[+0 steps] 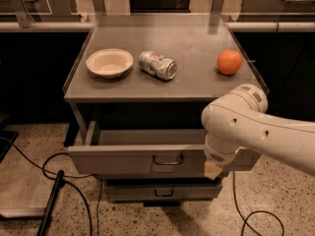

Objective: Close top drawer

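The top drawer (123, 160) is a wide, shallow grey metal drawer under the cabinet top. It stands pulled out toward me, and its dark loop handle (168, 160) is at the centre of the front panel. My white arm (246, 127) reaches in from the right and covers the right part of the drawer front. My gripper (213, 170) is at the end of the arm, low against the drawer's front panel and right of the handle. It is mostly hidden by the arm, with only a tan tip showing.
On the grey cabinet top (197, 43) are a white bowl (109, 63), a crushed can (157, 65) lying on its side and an orange (229, 62). A lower drawer (162, 191) is shut beneath. Black cables (64, 181) lie on the speckled floor to the left and right.
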`<state>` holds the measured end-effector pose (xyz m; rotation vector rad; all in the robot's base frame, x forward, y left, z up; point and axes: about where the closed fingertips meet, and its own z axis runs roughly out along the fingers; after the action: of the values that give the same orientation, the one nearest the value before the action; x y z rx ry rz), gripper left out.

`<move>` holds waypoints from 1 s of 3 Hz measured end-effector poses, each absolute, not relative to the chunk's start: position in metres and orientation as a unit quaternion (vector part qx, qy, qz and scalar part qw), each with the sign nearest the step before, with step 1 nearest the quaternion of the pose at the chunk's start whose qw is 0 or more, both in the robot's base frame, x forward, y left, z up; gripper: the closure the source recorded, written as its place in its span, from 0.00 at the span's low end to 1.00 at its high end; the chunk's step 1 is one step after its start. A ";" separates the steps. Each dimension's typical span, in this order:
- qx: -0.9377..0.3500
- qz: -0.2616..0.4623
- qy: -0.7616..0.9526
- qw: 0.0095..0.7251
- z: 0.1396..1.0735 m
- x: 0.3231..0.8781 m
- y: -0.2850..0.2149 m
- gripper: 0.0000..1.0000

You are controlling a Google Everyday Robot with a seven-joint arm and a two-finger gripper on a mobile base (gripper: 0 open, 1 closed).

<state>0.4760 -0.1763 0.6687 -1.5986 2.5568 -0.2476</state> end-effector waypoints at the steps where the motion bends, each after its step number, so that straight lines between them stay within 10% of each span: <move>1: -0.527 -0.082 0.844 0.058 0.669 0.476 -0.176 0.00; 3: -0.527 -0.082 0.844 0.058 0.669 0.476 -0.176 0.18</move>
<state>0.4759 -0.1763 0.6687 -1.5986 2.5567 -0.2477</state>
